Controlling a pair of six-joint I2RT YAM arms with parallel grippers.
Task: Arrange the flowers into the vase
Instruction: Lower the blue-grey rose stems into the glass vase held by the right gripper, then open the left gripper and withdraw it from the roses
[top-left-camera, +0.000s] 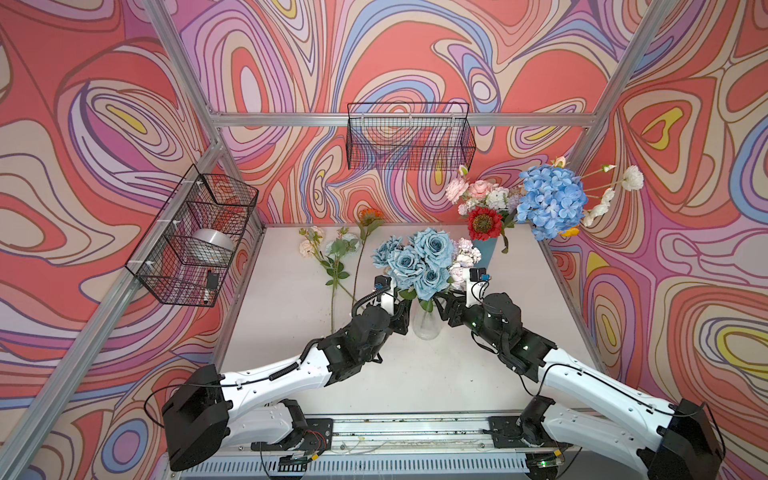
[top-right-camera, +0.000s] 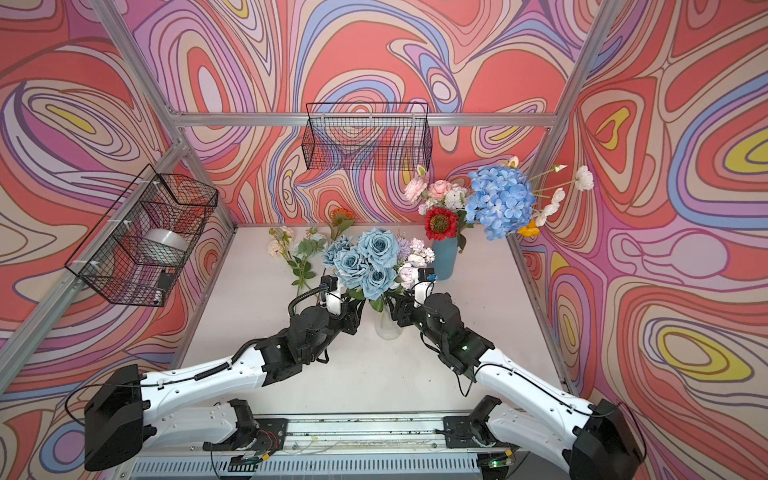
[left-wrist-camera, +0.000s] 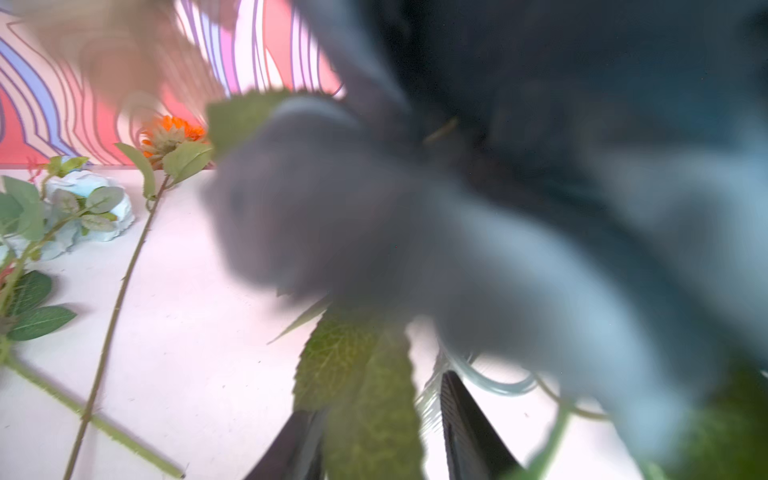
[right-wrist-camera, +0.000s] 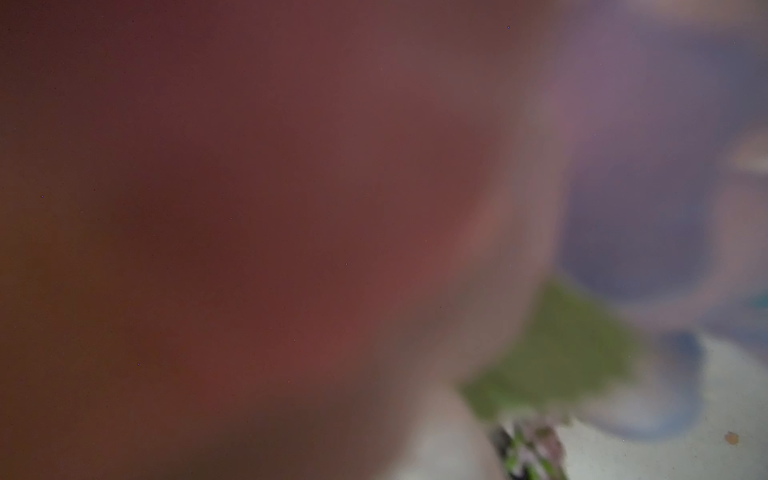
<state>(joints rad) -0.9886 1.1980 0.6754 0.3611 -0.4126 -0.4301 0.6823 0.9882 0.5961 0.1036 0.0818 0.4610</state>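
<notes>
A clear glass vase (top-left-camera: 425, 324) (top-right-camera: 386, 326) stands mid-table with a bunch of dusty-blue roses (top-left-camera: 415, 262) (top-right-camera: 365, 259) in it, lilac-white sprays (top-left-camera: 463, 262) beside them. My left gripper (top-left-camera: 405, 311) (left-wrist-camera: 380, 395) sits at the left of the vase neck, open, and a green leaf (left-wrist-camera: 365, 390) hangs loose between its fingers (left-wrist-camera: 465, 428). My right gripper (top-left-camera: 445, 307) is at the right of the neck under the blooms. Blurred petals block its wrist view, so its jaws do not show. An orange sunflower (top-left-camera: 371, 216) (left-wrist-camera: 174, 131) and cream peony stems (top-left-camera: 309, 245) lie at the back left.
A blue vase (top-left-camera: 487, 251) at the back right holds a red sunflower (top-left-camera: 484, 223), a blue hydrangea (top-left-camera: 550, 201) and pink and white blooms. Wire baskets hang on the back wall (top-left-camera: 409, 137) and the left wall (top-left-camera: 195, 237). Metal frame posts edge the table.
</notes>
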